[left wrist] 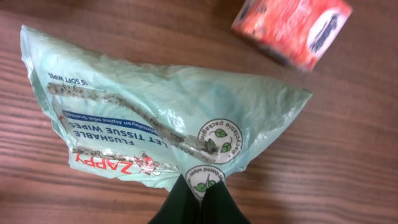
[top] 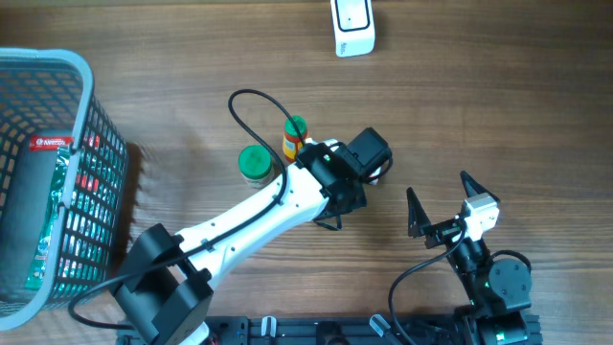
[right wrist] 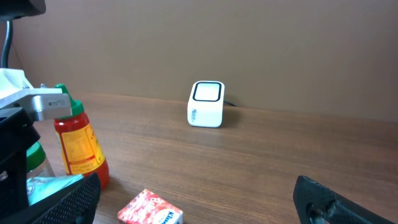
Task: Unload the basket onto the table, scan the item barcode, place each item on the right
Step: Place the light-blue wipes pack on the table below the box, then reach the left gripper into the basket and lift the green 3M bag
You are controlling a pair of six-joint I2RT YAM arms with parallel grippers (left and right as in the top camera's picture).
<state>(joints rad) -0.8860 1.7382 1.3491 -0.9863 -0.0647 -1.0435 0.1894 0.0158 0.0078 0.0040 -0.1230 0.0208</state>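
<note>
Left wrist, one wipes pack (left wrist: 155,118), one box (left wrist: 292,31)

Left end effector (left wrist: 198,188) covers part of wipes pack (left wrist: 155,112); red box (left wrist: 291,30) blurred.

The wipes pack (left wrist: 155,118) reads "ZAPPY", seemingly "FLUSHABLE TISSUE WIPES".

Wipes pack (left wrist: 155,112) is mint-green with blue band and red-orange lettering, box (left wrist: 292,28) red-and-white, sauce bottle (right wrist: 79,149) red with green cap and yellow label, scanner (right wrist: 206,104) white, black-faced, jar (top: 255,163) green-lidded, basket (top: 48,56) grey-blue mesh, table (top: 479,96) brown wood-grain
</note>
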